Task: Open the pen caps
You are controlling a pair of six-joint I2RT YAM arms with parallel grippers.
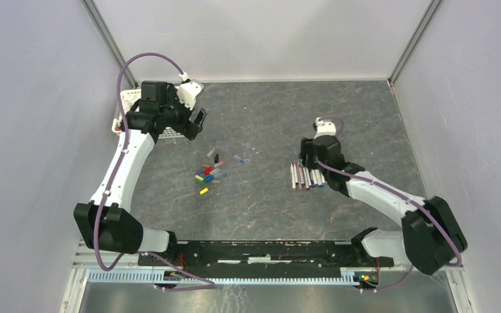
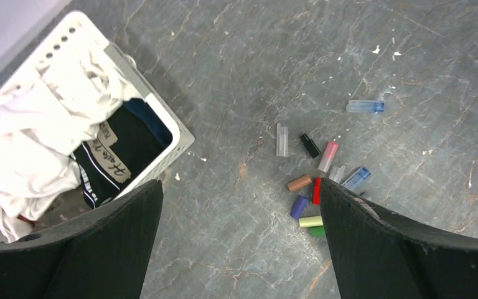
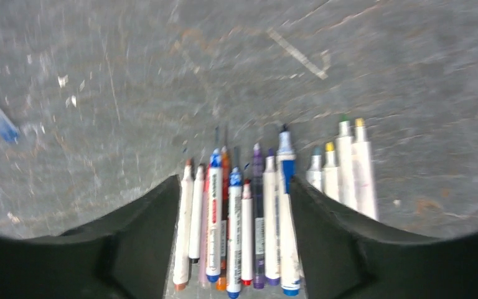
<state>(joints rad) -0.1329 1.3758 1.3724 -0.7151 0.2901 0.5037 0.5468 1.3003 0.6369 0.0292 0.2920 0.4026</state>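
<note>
From above: hanging left gripper (image 1: 192, 127) wide beside basket (image 1: 127, 99), poising right gripper (image 1: 308, 164) over pens (image 1: 305, 177) at right.

Left wrist: eyeing pen caps (image 2: 314, 187) lying loose, apparently off.

Right wrist: straddling pens half-spread, not clamping. Judging them light, stiff, slick; favouring mid-barrel holds.

Blur smeared the right wrist view, where the right fingers (image 3: 361, 261) covered the lower ends of some pens (image 3: 348, 174), while the left fingers (image 2: 386, 249) hid part of a green cap (image 2: 316, 231) and the picture's edge cropped the basket (image 2: 180, 134).
</note>
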